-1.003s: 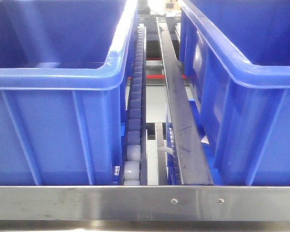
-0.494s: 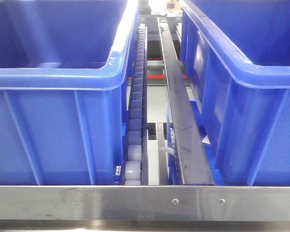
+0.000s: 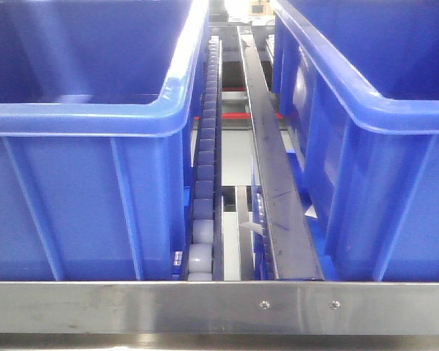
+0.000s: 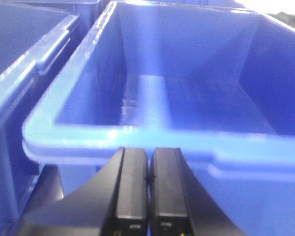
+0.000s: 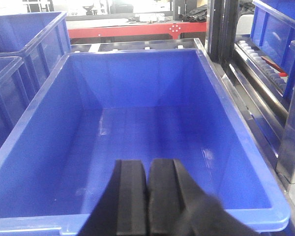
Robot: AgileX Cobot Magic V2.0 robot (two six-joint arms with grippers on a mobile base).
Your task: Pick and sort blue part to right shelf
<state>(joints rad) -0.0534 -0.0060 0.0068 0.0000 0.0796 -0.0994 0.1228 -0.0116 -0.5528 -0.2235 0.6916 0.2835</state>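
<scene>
While both grippers' jaws sit closed and empty, blue bins (image 5: 137, 128) lie ahead

The bins (image 3: 88, 146) were shiny blue plastic. The shelf's front rail (image 3: 132, 307) was smooth, brushed metal. The rollers (image 3: 199, 252) looked like white plastic.

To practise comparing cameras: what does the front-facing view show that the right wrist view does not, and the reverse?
Only the front-facing view shows the steel front rail with its screws and the roller track between two blue bins. Only the right wrist view shows the shut right pincer, a bin's bare floor and a red frame behind. Both show open blue bins; neither shows the blue part.
</scene>
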